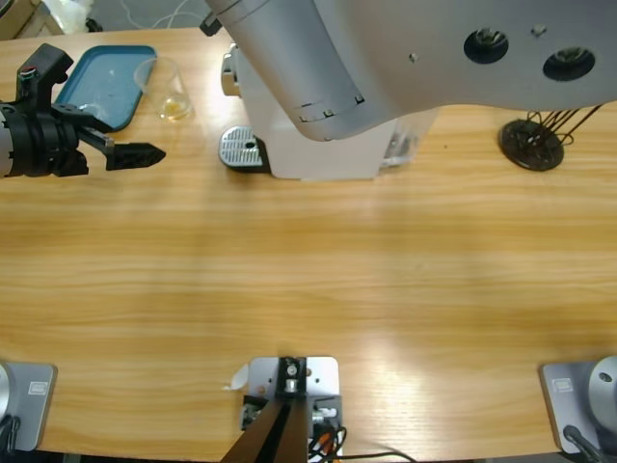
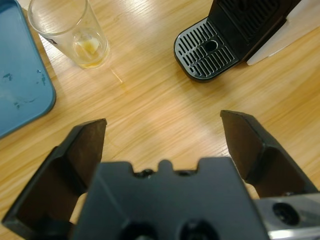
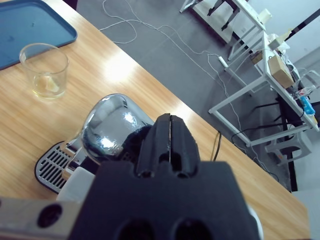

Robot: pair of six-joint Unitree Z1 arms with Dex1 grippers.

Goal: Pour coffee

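A: Starting big, what's on the tabletop [image 1: 308,280]?
B: White machine [image 1: 328,154], blue tray [image 1: 101,82], then a clear glass [image 2: 70,32] beside it holding shallow pale amber coffee [image 2: 90,50].
A: End effectors?
B: Left end effector [image 2: 162,125] spread wide, empty; right end effector [image 3: 170,137] closed above the machine

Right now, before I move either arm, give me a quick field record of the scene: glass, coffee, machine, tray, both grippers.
glass: clear, upright, on the table beside the blue tray, not under the machine
coffee: shallow pale amber liquid at the glass bottom
coffee machine: white body, drip grate bare, no cup on it
left gripper: jaws open, holding nothing, between glass and grate, short of both
right gripper: jaws shut, holding nothing, above the machine's chrome top
other: black wire stand at the table's far right
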